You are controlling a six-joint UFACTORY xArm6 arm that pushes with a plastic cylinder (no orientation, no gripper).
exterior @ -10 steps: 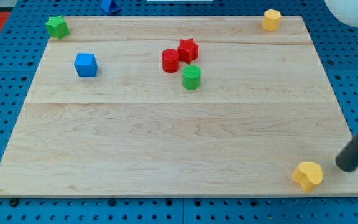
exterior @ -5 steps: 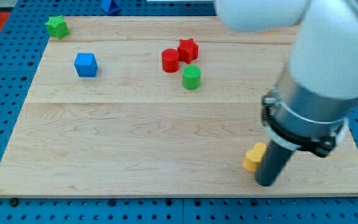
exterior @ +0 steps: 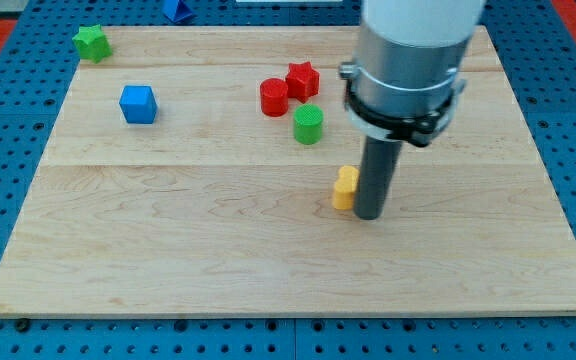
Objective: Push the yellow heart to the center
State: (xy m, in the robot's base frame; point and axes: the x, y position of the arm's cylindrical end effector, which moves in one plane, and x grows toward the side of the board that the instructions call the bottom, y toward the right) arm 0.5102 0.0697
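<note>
Rod only, no jaws to open or close: my tip (exterior: 370, 214) sits on the wooden board (exterior: 168, 250), pressed against the view's-right side of the yellow heart (exterior: 344, 187), which is partly hidden behind the rod. Heart lies a little to the view's right of the board's middle, below the green cylinder (exterior: 308, 124). Red cylinder (exterior: 274, 97) and red star (exterior: 303, 79) cluster just above that; blue cube (exterior: 138, 104) well off to the view's left. Judgement: small, rigid, light plastic piece, likely slides easily on smooth wood and may spin if struck off-centre. Best contact is square on its flat right flank, pushing toward the view's left. Task looks nearly done.
</note>
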